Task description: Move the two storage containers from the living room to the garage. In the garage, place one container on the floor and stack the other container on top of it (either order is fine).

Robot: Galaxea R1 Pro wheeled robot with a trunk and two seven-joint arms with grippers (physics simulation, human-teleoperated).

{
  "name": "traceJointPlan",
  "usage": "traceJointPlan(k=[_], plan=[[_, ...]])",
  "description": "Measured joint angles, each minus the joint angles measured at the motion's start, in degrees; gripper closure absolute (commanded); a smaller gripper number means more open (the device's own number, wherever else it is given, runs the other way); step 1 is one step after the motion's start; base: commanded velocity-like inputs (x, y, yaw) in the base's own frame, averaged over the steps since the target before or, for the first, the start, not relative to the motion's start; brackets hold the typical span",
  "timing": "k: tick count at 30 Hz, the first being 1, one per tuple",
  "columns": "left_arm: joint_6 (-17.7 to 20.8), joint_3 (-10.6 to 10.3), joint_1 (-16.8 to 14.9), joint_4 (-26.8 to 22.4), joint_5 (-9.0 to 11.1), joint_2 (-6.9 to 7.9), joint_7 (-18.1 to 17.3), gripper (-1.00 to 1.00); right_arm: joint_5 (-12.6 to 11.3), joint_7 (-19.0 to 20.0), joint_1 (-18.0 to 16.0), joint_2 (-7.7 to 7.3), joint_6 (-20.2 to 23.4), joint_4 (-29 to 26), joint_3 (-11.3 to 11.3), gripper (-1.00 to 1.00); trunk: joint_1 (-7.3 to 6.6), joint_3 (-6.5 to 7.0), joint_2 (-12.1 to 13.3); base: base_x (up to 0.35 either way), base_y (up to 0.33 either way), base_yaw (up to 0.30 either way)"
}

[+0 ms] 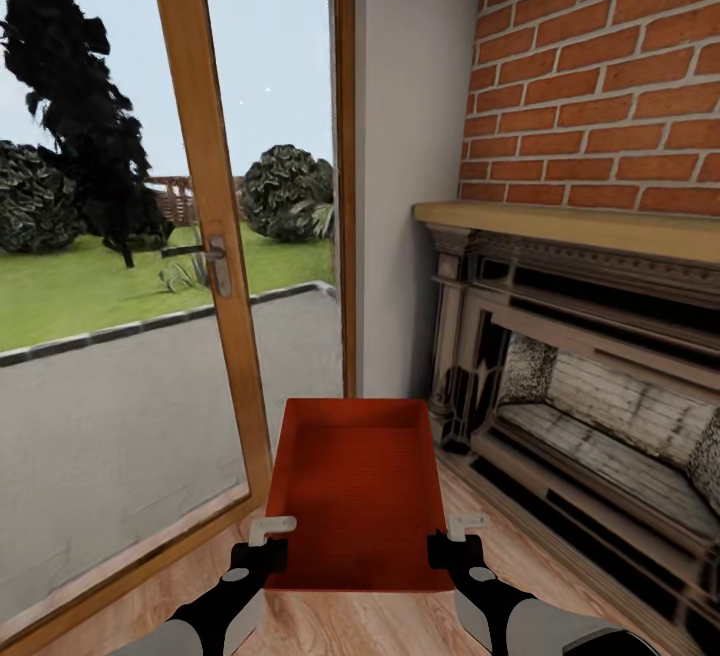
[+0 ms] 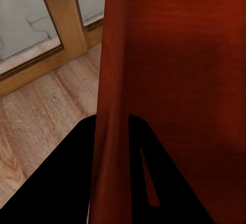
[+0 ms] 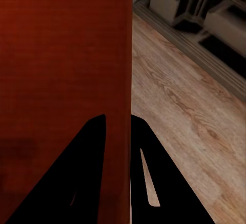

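Orange-red rectangular open bin held low in front, above light wood plank floor, between glass door and brick fireplace. Left end effector clamped on left wall, right end effector on right wall. Likely rigid, light, bulky; best gripped on opposite rims.

Bare plank floor either side of container; glass door left, fireplace right.

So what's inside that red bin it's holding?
Nothing that shows: the storage container looks empty, its ribbed bottom bare. The left claw and right claw clamp its side walls; the floor beneath is hidden.
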Motion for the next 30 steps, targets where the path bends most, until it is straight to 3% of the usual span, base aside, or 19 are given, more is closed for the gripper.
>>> traceJointPlan(k=[23,30], plan=[[0.00,-0.06,0.00,-0.04,0.01,0.02,0.04,1.00,-0.19,-0.06,0.00,0.04,-0.07,0.03,0.16,1.00,0.00,0.01,0.00,0.000,0.000,0.000],[0.00,-0.05,-0.01,-0.01,0.01,0.01,0.04,1.00,-0.30,-0.07,0.00,0.05,-0.09,0.03,0.26,1.00,0.00,0.14,0.00,0.000,0.000,-0.161]])
